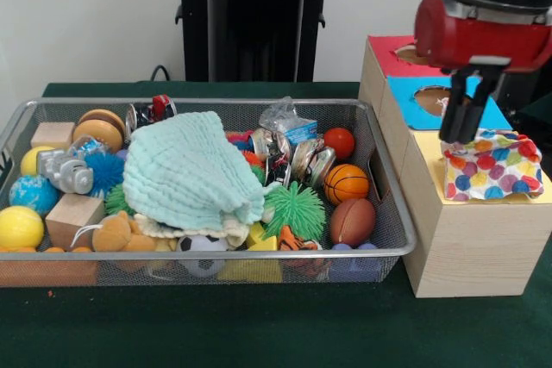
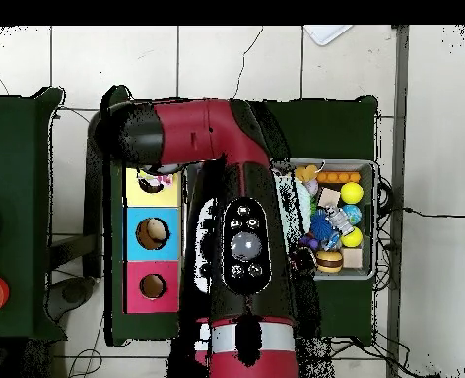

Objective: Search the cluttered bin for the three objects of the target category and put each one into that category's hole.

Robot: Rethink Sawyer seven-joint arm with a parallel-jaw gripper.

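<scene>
My gripper [image 1: 463,133] hangs over the yellow-topped wooden box [image 1: 483,239] at the right. Its fingers stand close together, with the tips at the upper left edge of a white spotted cloth [image 1: 496,165]. The cloth lies spread on the yellow top and hides the hole there. The silver wire-mesh bin [image 1: 379,213] stands to the left, full of toys, and I see no other spotted cloth in it. In the overhead view the arm [image 2: 236,197] covers the gripper and part of the yellow top [image 2: 136,193]. The bin [image 2: 372,221] shows to the right of the arm.
A mint cloth [image 1: 190,174] lies heaped over a cream cloth in the middle of the bin, among balls, wooden blocks and shiny cans. The blue-topped box [image 1: 405,101] and the red-topped box [image 1: 388,53] stand behind the yellow one. Their holes [image 2: 153,233] [image 2: 153,286] show in the overhead view.
</scene>
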